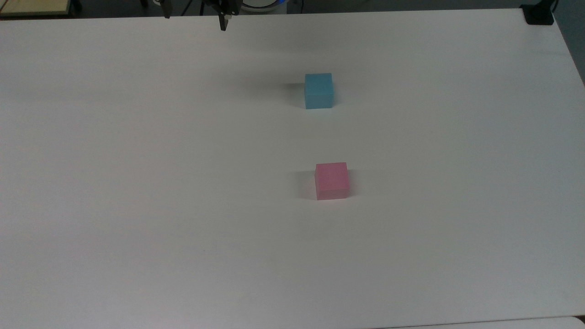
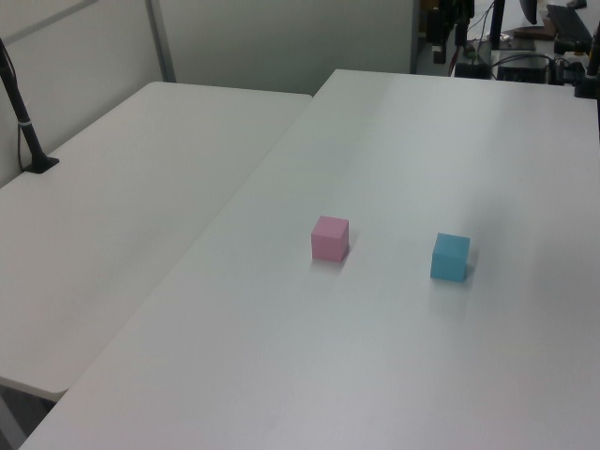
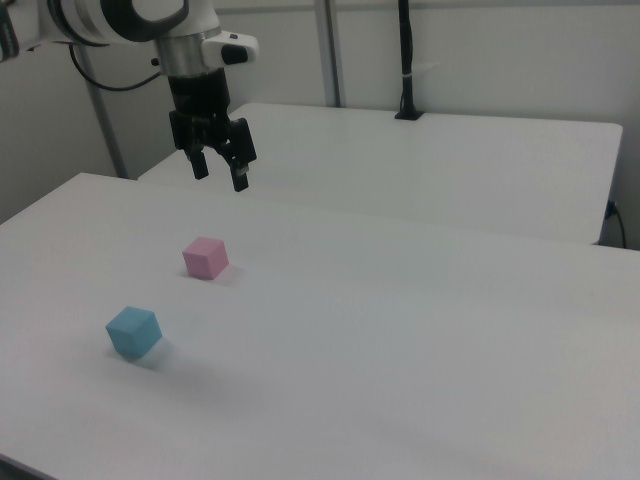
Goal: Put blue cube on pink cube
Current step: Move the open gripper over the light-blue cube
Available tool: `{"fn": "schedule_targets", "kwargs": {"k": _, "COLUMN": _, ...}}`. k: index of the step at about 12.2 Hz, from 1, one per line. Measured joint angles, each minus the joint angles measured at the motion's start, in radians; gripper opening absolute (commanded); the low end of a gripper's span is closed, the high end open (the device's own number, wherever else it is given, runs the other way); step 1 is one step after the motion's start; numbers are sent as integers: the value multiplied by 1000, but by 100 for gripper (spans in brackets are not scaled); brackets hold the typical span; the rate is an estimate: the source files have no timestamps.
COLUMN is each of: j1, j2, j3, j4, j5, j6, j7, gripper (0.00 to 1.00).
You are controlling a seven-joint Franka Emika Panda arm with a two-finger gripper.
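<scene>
Two cubes sit apart on my desk [image 3: 420, 330]: in the right view, blue cube [image 3: 133, 332] leftmost, pink cube [image 3: 205, 258] beside it. My hand [image 3: 218, 170] hovers high, fingers apart, empty. I judge an off-centre descent could nudge the blue cube sideways.

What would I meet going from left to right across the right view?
Blue cube → pink cube → gripper, hanging open above the table → black pole at the back.
</scene>
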Motion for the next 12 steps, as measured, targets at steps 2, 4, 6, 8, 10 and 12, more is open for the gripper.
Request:
{"fn": "schedule_targets", "kwargs": {"k": 2, "j1": 0, "j2": 0, "j3": -2, "j4": 0, "j5": 0, "j6": 0, "j7": -11, "gripper": 100}}
{"fn": "schedule_targets", "kwargs": {"k": 4, "j1": 0, "j2": 1, "j3": -7, "j4": 0, "j5": 0, "j6": 0, "j7": -27, "gripper": 100}}
{"fn": "schedule_targets", "kwargs": {"k": 6, "j1": 0, "j2": 1, "j3": -7, "j4": 0, "j5": 0, "j6": 0, "j7": -30, "gripper": 100}}
{"fn": "schedule_targets", "kwargs": {"k": 8, "j1": 0, "j2": 1, "j3": -7, "j4": 0, "j5": 0, "j6": 0, "j7": -32, "gripper": 100}}
{"fn": "schedule_targets", "kwargs": {"k": 10, "j1": 0, "j2": 1, "j3": -7, "j4": 0, "j5": 0, "j6": 0, "j7": -33, "gripper": 100}}
{"fn": "schedule_targets", "kwargs": {"k": 12, "j1": 0, "j2": 1, "j3": -7, "j4": 0, "j5": 0, "j6": 0, "j7": -39, "gripper": 100}}
